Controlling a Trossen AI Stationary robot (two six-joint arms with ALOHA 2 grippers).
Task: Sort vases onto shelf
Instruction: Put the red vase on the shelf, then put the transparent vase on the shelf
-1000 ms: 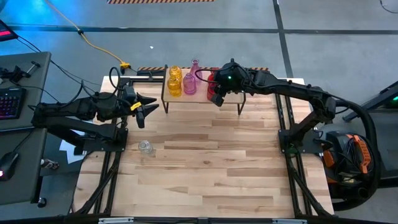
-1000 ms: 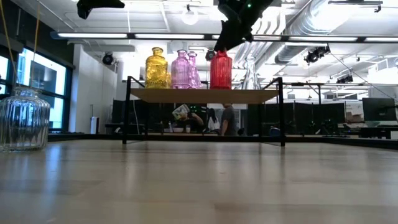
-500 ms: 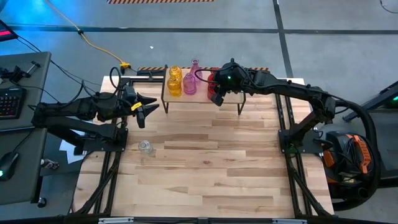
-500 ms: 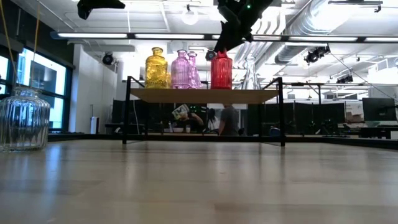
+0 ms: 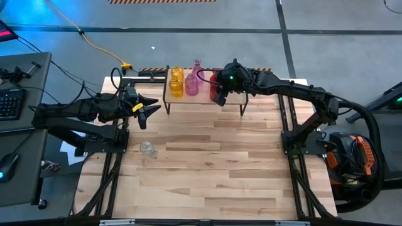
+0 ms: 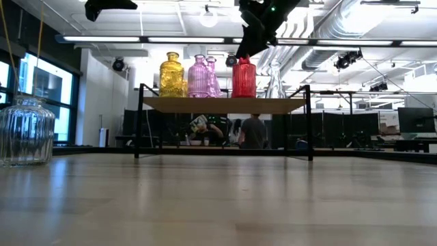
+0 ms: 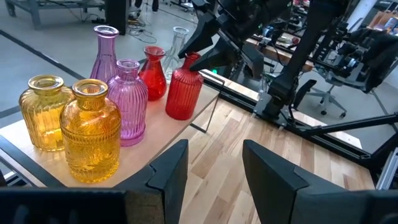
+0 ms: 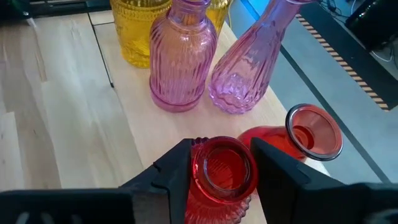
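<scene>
The red vase (image 8: 221, 174) stands upright on the shelf (image 8: 140, 124), beside its red twin (image 8: 311, 134) and near the pink vases (image 8: 183, 53) and yellow ones, so like colours sit together. My right gripper (image 8: 221, 168) straddles its neck from above, fingers just clear of the glass, which I judge is a release. My left gripper (image 7: 214, 165) waits open, holding nothing, off the shelf's end, near a clear vase (image 5: 146, 148) on the table (image 5: 207, 163), likely next.

Shelf (image 5: 204, 98) on table (image 5: 201, 169): yellow, pink, red, clear vases (image 7: 118, 99). Clear vase (image 5: 146, 148) on table.
</scene>
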